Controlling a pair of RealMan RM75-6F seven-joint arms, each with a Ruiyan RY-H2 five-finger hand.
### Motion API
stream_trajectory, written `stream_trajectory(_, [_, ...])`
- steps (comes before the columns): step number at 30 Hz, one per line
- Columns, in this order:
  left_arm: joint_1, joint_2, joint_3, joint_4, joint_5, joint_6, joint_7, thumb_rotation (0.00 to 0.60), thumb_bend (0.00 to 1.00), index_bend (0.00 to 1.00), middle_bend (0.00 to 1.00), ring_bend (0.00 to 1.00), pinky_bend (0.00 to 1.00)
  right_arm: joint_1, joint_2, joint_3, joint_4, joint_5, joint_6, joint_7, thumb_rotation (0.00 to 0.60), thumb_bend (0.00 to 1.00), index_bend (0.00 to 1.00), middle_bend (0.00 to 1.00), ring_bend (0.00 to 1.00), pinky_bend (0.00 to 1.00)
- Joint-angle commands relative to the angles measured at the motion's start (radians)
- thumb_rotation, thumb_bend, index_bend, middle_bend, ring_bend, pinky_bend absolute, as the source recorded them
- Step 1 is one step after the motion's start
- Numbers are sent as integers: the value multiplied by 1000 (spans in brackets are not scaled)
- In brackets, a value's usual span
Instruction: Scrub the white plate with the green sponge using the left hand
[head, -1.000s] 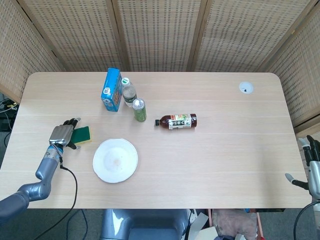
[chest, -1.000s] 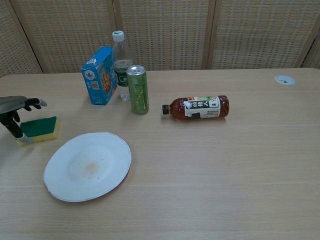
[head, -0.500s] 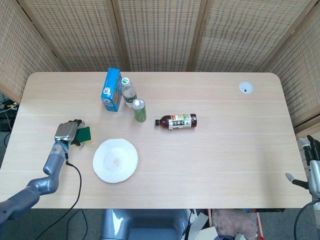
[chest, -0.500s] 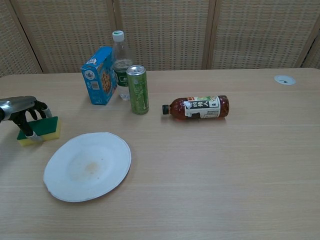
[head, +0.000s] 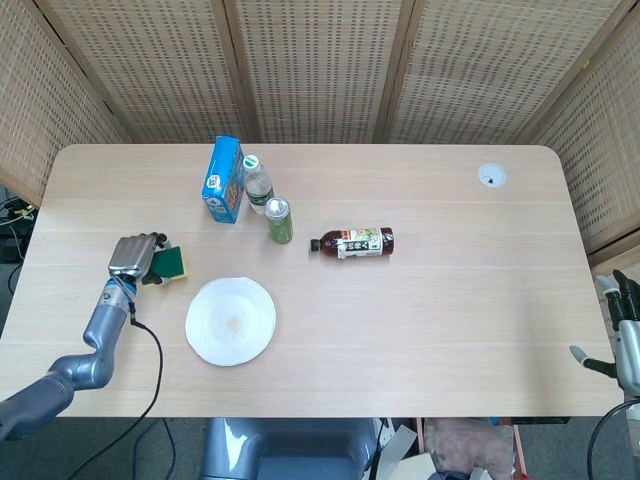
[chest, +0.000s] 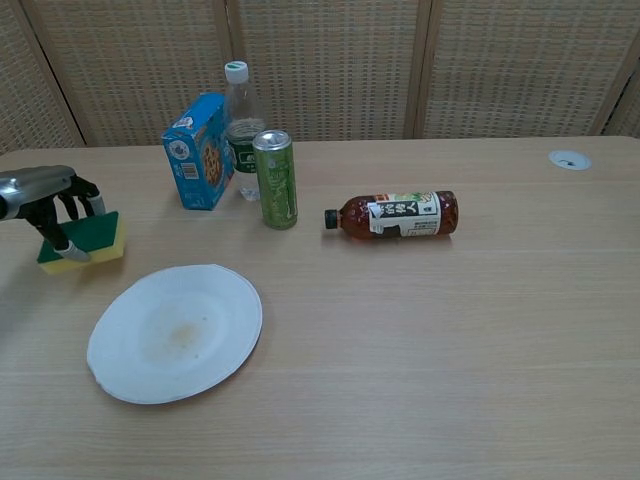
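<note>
The white plate (head: 230, 320) (chest: 175, 332) lies flat near the table's front left, with a faint brown stain in its middle. The green sponge (head: 171, 263) (chest: 84, 240), green on top and yellow underneath, is just left of and beyond the plate. My left hand (head: 137, 257) (chest: 52, 198) grips it from the left, fingers curled over its top. I cannot tell whether the sponge still touches the table. My right hand (head: 622, 325) hangs off the table's right front corner, holding nothing, thumb apart from the fingers.
Behind the plate stand a blue box (head: 224, 180) (chest: 199, 151), a clear water bottle (head: 257, 184) (chest: 240, 125) and a green can (head: 279, 220) (chest: 276, 180). A brown tea bottle (head: 353, 243) (chest: 394, 214) lies on its side mid-table. A small white disc (head: 491, 176) sits far right.
My left hand closed its fingers over the sponge and carried it a little away from the front edge and toward the plate side. Plate and right hand have stayed put.
</note>
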Motion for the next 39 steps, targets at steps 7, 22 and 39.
stream_trajectory(7, [0,223,134,-445,363,184,-26,600,96,442,381,359,434,1,-1,-2,-3,-2,1,-6,600,0,63,0,0,0])
stream_trajectory(22, [-26,189,221,-497,360,82,167,600,97,458,392,370,445,-5,13,-3,-5,-9,9,31,600,0,62,0,0,0])
stream_trajectory(39, [-35,28,222,-320,320,59,187,600,97,476,406,384,454,-3,11,-1,0,-5,6,34,600,0,62,0,0,0])
